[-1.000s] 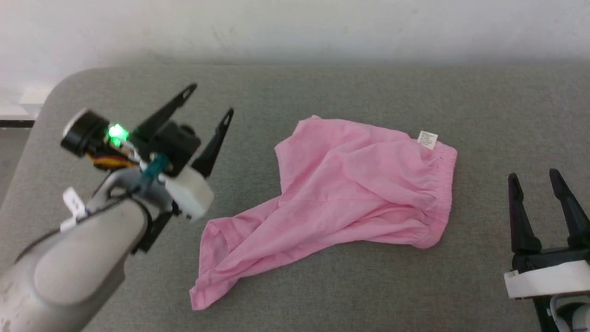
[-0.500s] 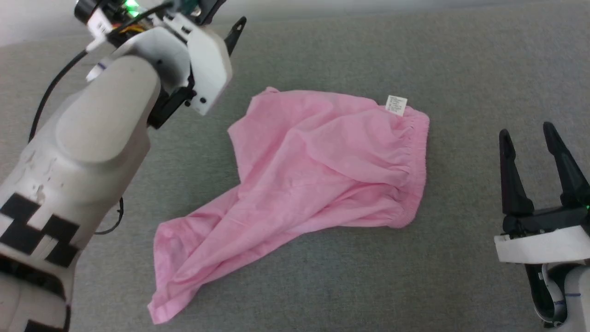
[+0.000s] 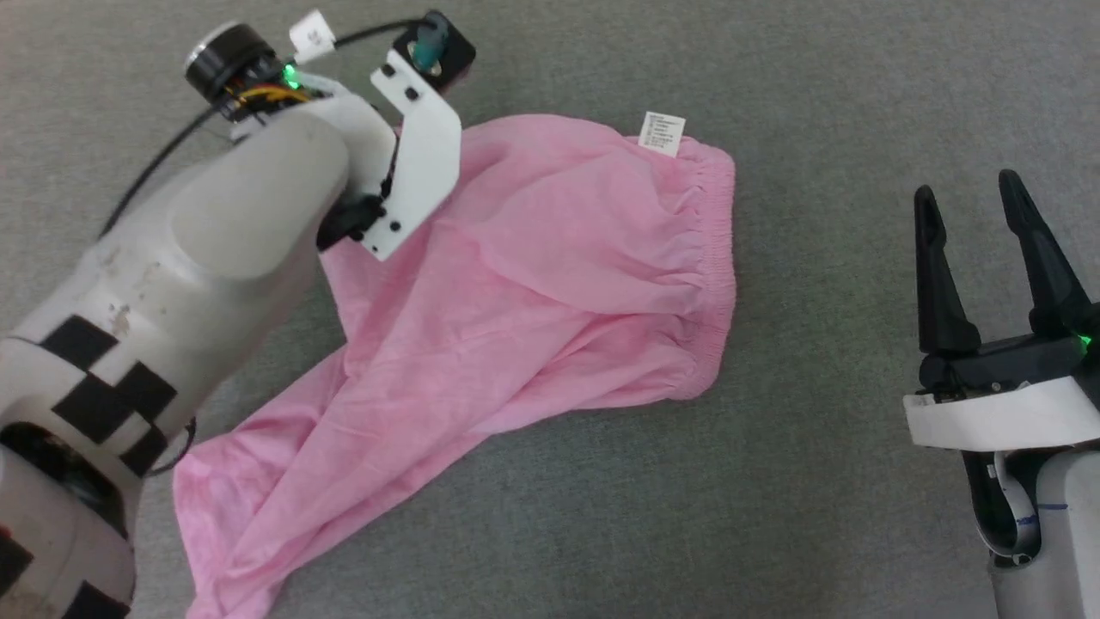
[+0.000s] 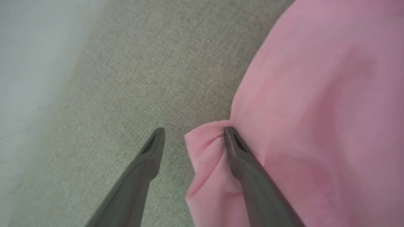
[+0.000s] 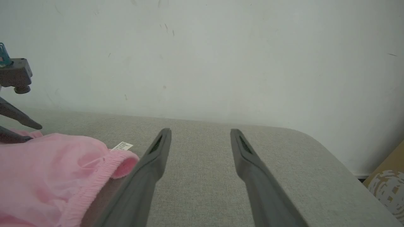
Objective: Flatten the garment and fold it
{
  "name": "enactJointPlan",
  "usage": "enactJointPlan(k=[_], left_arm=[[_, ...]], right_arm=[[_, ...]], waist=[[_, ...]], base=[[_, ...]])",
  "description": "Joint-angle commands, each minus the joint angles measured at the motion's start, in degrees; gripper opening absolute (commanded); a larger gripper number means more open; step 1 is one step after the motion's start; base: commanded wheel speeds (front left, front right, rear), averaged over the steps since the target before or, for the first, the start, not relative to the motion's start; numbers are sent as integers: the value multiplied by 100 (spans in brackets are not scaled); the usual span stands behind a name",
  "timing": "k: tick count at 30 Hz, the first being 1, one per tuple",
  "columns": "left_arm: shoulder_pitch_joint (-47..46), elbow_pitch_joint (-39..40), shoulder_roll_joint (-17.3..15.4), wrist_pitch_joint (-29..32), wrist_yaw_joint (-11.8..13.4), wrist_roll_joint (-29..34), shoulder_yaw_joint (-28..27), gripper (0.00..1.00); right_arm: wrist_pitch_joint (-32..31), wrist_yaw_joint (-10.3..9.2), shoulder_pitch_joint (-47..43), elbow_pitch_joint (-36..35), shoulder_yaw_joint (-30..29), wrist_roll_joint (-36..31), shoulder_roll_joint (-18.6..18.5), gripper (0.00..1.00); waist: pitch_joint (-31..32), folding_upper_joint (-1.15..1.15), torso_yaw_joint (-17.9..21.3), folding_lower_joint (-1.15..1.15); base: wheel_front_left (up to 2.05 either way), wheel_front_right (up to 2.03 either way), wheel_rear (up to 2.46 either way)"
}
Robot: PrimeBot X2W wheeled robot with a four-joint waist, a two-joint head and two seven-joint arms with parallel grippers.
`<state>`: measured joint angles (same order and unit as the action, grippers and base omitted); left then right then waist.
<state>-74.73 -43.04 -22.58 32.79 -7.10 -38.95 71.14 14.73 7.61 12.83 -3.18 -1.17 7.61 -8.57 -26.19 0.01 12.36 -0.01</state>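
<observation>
I see left claw [image 4: 193,130] spread astride a corner of the garment [image 3: 550,284], right claw [image 3: 965,183] spread too, well apart

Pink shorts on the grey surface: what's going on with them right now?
A two-armed robot is working on the shorts, which lie crumpled, not flat, on the grey surface. The left gripper is down at their far edge, open, with a bunched corner of fabric between its fingers and one finger touching it; nothing is pinched yet. The right gripper is open and clear of the cloth, off to the side of the waistband.
</observation>
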Motion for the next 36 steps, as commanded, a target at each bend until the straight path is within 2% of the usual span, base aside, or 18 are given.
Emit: enactJointPlan(k=[1, 6, 7, 8, 14, 19, 21, 26, 32, 33, 34, 36], left_arm=[[115, -46, -74, 128, -37, -85, 114, 100], [112, 241, -292, 575, -38, -351, 210, 100], [109, 325, -331, 598, -38, -347, 214, 37], [106, 413, -362, 570, -38, -326, 216, 0], [-52, 661, -474, -27, -38, -738, 210, 0], [-170, 193, -556, -1054, -25, -924, -121, 0], [-63, 12, -626, -1308, 63, -946, -196, 0], [508, -511, -871, -1565, 147, -1227, -324, 0], [1072, -983, -824, -1955, 193, -1512, -465, 0], [1103, -1027, -787, -2076, 210, -1523, -490, 32], [1112, -1055, -754, -2236, 231, -1497, -501, 100], [1058, -1078, -708, -2706, 339, -1366, -522, 100]], right_arm=[[27, -12, 65, 17, 8, 8, 29, 100], [27, -12, 77, 55, -51, -15, 25, 100], [27, -12, 73, 59, -62, -18, 22, 100], [27, -12, 66, 60, -78, -22, 18, 100], [27, -12, -43, 27, -180, -50, -73, 100], [27, -12, -107, 16, -164, -78, -135, 100], [27, -12, -138, 34, -163, -92, -140, 100], [27, -12, -209, 67, -150, -113, -133, 100], [27, -12, -218, 163, -53, -92, -184, 100], [27, -12, -202, 175, -23, -88, -220, 100], [27, -12, -177, 186, 18, -87, -266, 100], [27, -12, -85, 203, 131, -77, -376, 100]], waist=[[-175, -1, 169, 1], [-134, -1, 102, 1], [-109, -1, 72, 1], [-78, -1, 32, 1], [148, -1, -354, 1], [348, -1, -632, 1], [418, -1, -699, 1], [479, -1, -763, 1], [525, -1, -784, 1], [549, -1, -802, 1], [575, -1, -821, 1], [639, -1, -857, 1]], base=[[0, 0, 0], [0, 0, 0], [0, 0, 0], [0, 0, 0], [0, 0, 0], [0, 0, 0], [0, 0, 0], [0, 0, 0], [0, 0, 0], [0, 0, 0], [0, 0, 0], [0, 0, 0]])
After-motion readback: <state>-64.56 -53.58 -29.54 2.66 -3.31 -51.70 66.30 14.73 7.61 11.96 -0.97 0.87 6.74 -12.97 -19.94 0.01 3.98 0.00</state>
